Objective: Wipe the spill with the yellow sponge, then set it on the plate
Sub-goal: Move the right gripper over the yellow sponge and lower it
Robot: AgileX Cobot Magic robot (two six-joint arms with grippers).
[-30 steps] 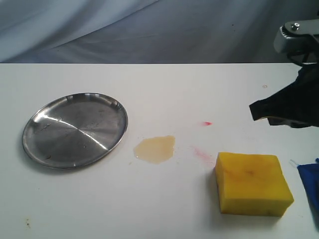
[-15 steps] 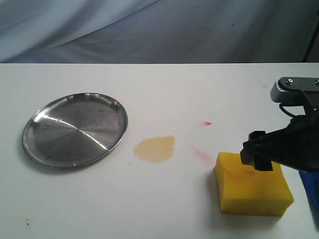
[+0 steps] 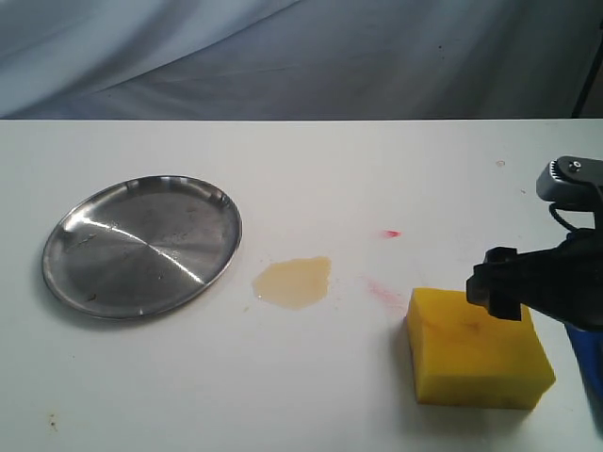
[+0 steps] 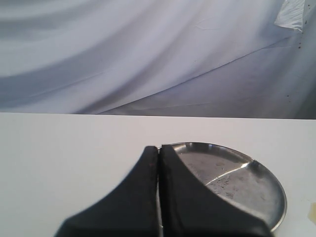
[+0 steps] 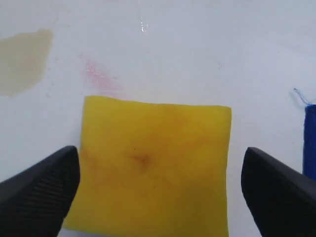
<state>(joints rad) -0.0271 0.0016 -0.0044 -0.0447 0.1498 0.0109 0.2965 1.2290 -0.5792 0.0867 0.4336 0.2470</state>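
On the right of the white tabletop [image 3: 311, 169] the yellow sponge [image 3: 479, 347] lies flat, apart from the spill [image 3: 294, 281] and well apart from the plate [image 3: 141, 247]. The right end effector [image 5: 159, 149] hovers over it, jaws spread wider than the block and gripping nothing. The foam looks light, soft and squashy, so I would pinch its two opposite side faces. The left end effector [image 4: 159, 153] has its jaws pressed together, empty.

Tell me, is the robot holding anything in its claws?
No, nothing is held. The right claw is open wide, with its fingers still above the yellow sponge, not squeezing it. The left claw is shut on nothing.
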